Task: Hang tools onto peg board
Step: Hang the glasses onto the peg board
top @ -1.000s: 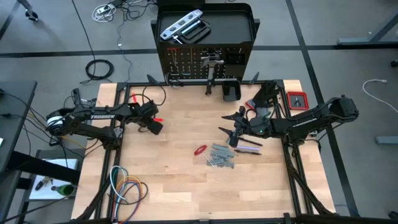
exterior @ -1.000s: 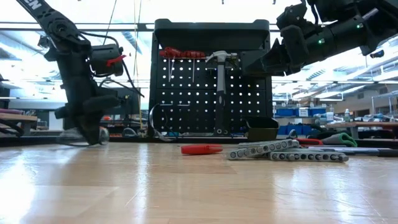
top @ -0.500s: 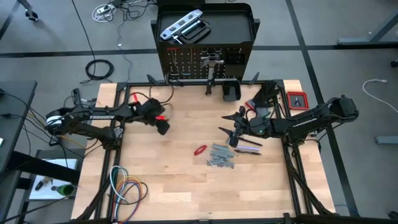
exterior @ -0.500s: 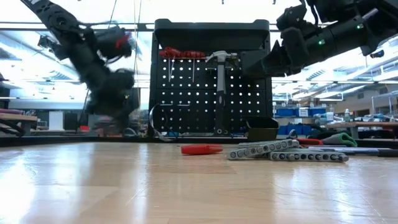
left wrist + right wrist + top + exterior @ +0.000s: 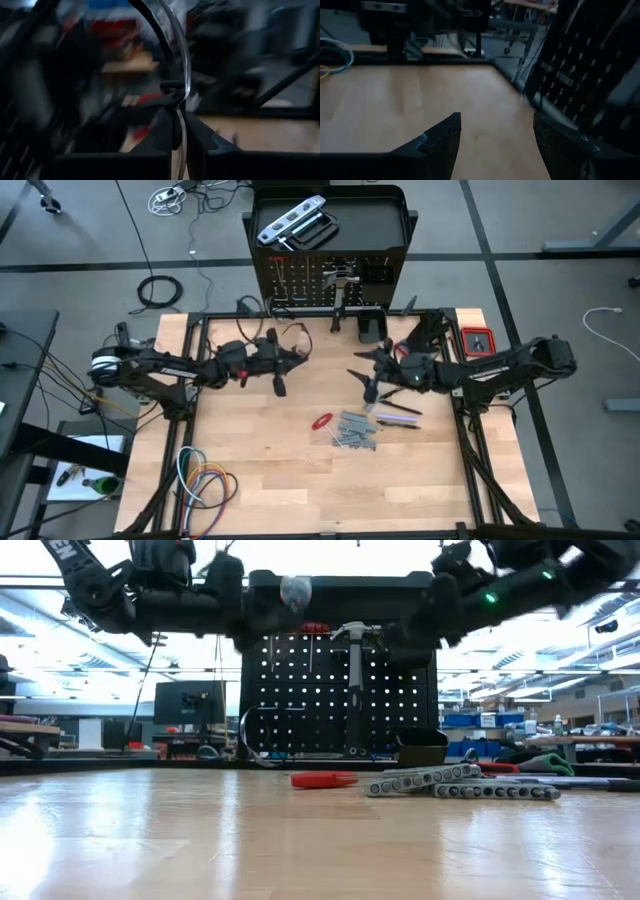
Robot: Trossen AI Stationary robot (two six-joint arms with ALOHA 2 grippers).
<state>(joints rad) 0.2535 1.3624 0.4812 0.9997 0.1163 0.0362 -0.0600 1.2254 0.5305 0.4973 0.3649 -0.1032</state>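
Coiled coloured cables (image 5: 203, 483) — glossy loops of blue, orange and green — lie at the near left corner of the pale, wood-grained table (image 5: 290, 480). Left hand (image 5: 281, 383), dark and angular, is raised above the table's left-centre, clenched on a pair of clear safety glasses with a bright polished edge that arcs away past its fingers in the left wrist view. Peg board (image 5: 330, 278): black upright metal panel with even rows of small round holes, standing at the table's far edge under a black tray that holds a silver level (image 5: 290, 220). On the board hang red-handled screwdrivers (image 5: 295, 628) and a steel hammer (image 5: 355, 650), head uppermost, shaft straight down; much of the hole grid around them is unoccupied. On the table near centre lies a small red-handled tool (image 5: 322, 421), just beside a flat bundle of grey perforated beams (image 5: 355, 431), long and slim, lying side by side. Right hand (image 5: 369, 388) hangs over the table just behind the beams, its fingers spread and released, gripping nothing. A small red tray (image 5: 478, 340) rests at the far right edge. The table's near half is broad bare wood between the cables and the right rail.
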